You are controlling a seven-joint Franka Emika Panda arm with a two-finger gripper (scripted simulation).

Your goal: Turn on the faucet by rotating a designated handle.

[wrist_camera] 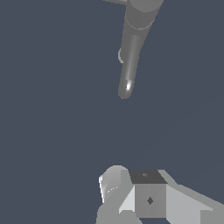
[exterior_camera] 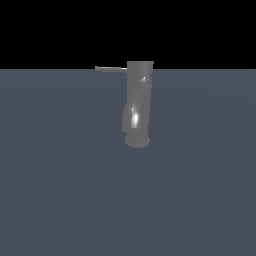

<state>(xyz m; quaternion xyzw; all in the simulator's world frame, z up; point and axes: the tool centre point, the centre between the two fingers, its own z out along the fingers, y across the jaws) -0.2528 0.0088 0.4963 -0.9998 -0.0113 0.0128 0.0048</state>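
While the faucet (exterior_camera: 137, 105) stands upright on the flat blue-grey desk (exterior_camera: 60, 200), near the middle of the exterior view, no part of the arm appears in that view. The faucet's body is glossy grey, with a slight bulge partway down, a round flange at its foot and a flat-topped cap level with the far edge of the desk. The handle (exterior_camera: 111, 68) is a thin, straight bar projecting level from just below the cap toward the exterior view's left; nothing touches it.

In the wrist view the faucet (wrist_camera: 133, 43) is seen from above and at an angle, and only a short stub of the handle (wrist_camera: 114, 1) shows at the picture's edge. The claw (wrist_camera: 131, 194) appears as pale grey blocks, well apart from the faucet. Its fingertips are not clearly visible, so I cannot tell whether they stand apart or together. Nothing is seen held in it.
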